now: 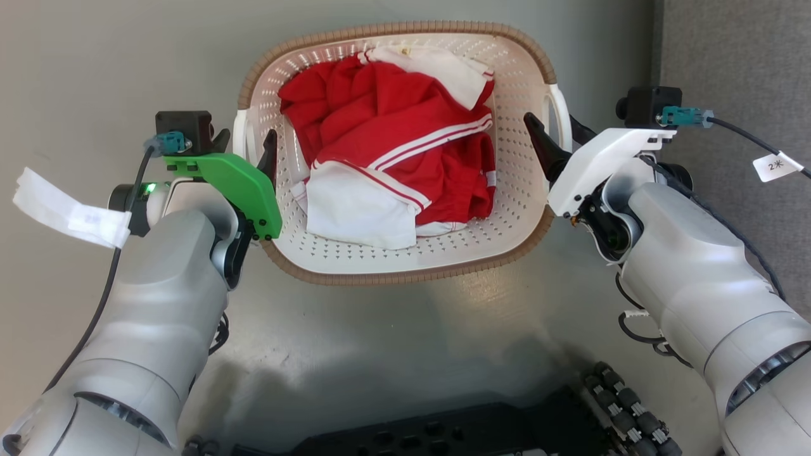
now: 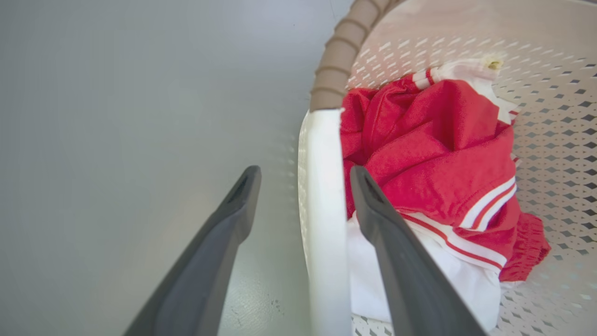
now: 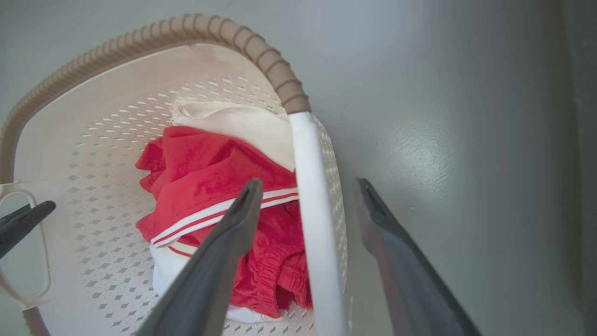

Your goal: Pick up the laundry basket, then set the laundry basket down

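Cream-white perforated plastic laundry basket (image 1: 405, 276): left gripper (image 2: 304, 172) at nine o'clock, right gripper (image 3: 308, 183) at three, both gaping astride white handles (image 1: 239, 132); best clamped together, lifted level.

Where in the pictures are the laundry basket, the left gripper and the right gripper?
laundry basket (image 1: 393, 278), head view, on the brown rim nearest the robot.
left gripper (image 2: 304, 171), left wrist view, midway between its two fingertips.
right gripper (image 3: 308, 183), right wrist view, midway between its two fingertips.
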Tool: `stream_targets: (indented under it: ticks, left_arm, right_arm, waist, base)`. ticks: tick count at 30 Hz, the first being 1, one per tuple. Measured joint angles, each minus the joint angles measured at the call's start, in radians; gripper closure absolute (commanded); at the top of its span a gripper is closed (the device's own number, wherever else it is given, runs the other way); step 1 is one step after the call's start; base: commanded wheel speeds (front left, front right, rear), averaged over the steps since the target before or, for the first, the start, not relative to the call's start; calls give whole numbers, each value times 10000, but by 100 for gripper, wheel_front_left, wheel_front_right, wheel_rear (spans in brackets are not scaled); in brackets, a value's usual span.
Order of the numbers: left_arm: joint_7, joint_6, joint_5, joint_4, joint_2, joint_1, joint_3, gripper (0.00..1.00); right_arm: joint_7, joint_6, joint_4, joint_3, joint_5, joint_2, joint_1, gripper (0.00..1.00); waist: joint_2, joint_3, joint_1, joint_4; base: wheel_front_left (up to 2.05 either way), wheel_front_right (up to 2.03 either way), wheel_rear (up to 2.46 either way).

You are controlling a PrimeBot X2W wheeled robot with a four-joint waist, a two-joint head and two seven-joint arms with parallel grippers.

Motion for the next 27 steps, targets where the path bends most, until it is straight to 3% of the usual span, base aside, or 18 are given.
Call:
stream_targets:
  ticks: [18,27]
  left_arm:
    - [-263,-184,-10,-297,2,810,58,0]
    - [-263,-186,226,-1231,142,968,662,0]
  right_arm:
    - [-366,0,-138,543,12,-56,485,0]
    - [-627,0,-681,667,-104,-385,918,0]
  waist:
    - [0,-2001,0,50]
    - [0,-3263,0,150]
  base:
    - [0,0,0]
    - [0,0,0]
